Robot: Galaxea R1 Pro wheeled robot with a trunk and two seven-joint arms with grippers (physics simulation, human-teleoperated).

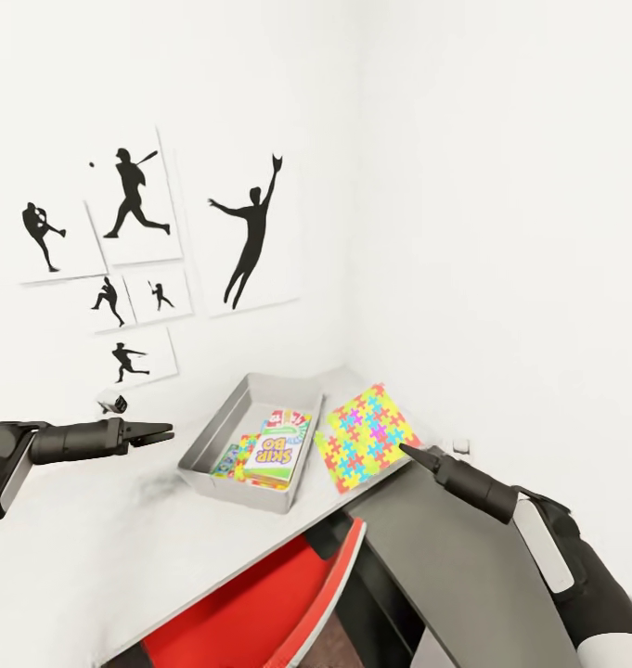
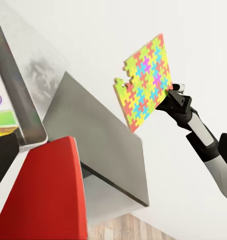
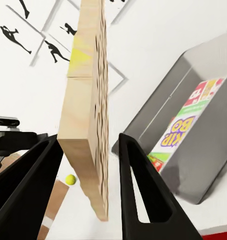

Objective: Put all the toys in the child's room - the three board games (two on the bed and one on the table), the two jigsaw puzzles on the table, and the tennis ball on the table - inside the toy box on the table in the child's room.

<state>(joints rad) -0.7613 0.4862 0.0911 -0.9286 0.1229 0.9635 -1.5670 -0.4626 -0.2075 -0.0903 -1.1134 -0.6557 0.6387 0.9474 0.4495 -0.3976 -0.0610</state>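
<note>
A corner of a white-walled room, seen from above. A pale bench (image 1: 93, 547) runs along the wall, and on it sits the grey toy box (image 1: 225, 425), its long axis running away from the robot toward the corner. Inside lie game boxes (image 1: 271, 449), the top one printed "Skip-Bo".

The right gripper (image 1: 406, 449) holds a jigsaw puzzle (image 1: 369, 436), a flat wooden board of bright interlocking pieces. The jaws clamp its lower edge, one on each flat face, as the right wrist view shows. The puzzle is lifted and tilted, just to the right of the toy box and close to its right wall. Likely next move: carry it left over that wall and lay it flat on the games.

The left gripper (image 1: 160, 432) hovers over the bench left of the toy box, carrying nothing, jaws wide open. It is near the box's left wall but off the puzzle's path.

A small yellow ball (image 3: 70, 179) appears in the right wrist view, beyond the puzzle. A red chair (image 1: 260, 603) stands below the bench edge. Black baseball silhouettes (image 1: 135, 195) hang on the wall.
</note>
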